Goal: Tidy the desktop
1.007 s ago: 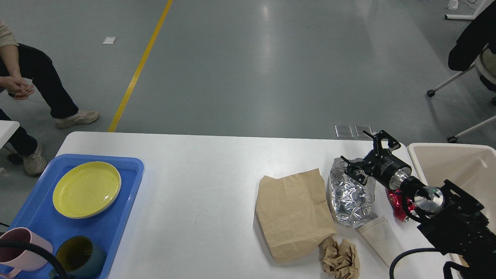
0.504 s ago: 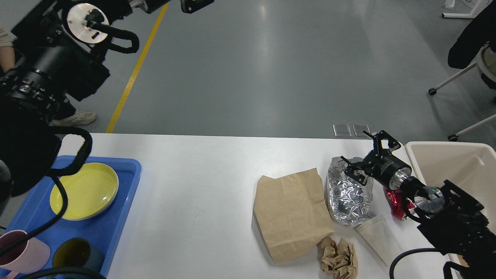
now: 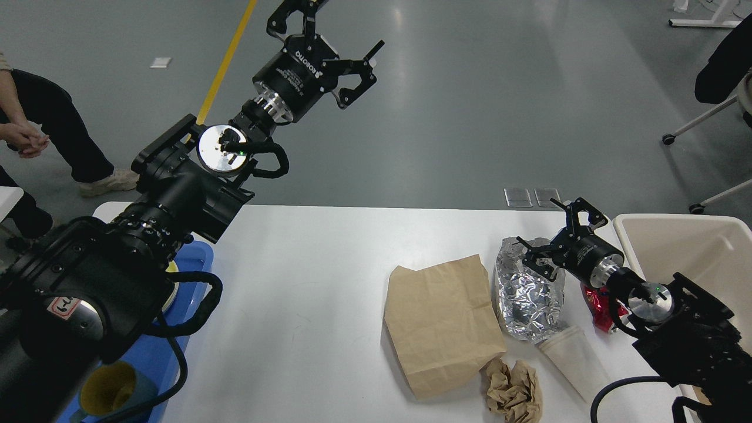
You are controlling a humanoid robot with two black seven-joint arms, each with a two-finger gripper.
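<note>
the blue tray [image 3: 197, 258] sits at the 8 o'clock corner of the white counter [image 3: 305, 294]. the left arm hides most of it. a bit of a yellow plate [image 3: 170, 288] peeks out in the tray, and a dark cup [image 3: 108, 395] with a yellow inside stands at the near end of the tray.

the beige bin [image 3: 675, 247] sits at the 3 o'clock edge of the counter. the part of its inside that shows looks bare.

on the counter, at about 4 o'clock, lies a flat brown paper bag [image 3: 440, 323]. just right of it is a crumpled foil bag [image 3: 529, 299]. a white paper cup [image 3: 573, 358] lies on its side, touching the foil bag's near end. a crumpled brown paper ball [image 3: 514, 388] lies near the front edge, just beside the paper bag. a red wrapper [image 3: 599, 305] lies between the foil bag and the bin, partly under the right arm.

the left pincer [image 3: 329, 35] is up at 11 o'clock, out past the far edge of the counter and over the grey floor. its fingers are spread wide and it holds nothing.

the right pincer [image 3: 555, 226] is over the counter at 3 o'clock, above the far end of the foil bag. its fingers are spread apart too and hold nothing.
</note>
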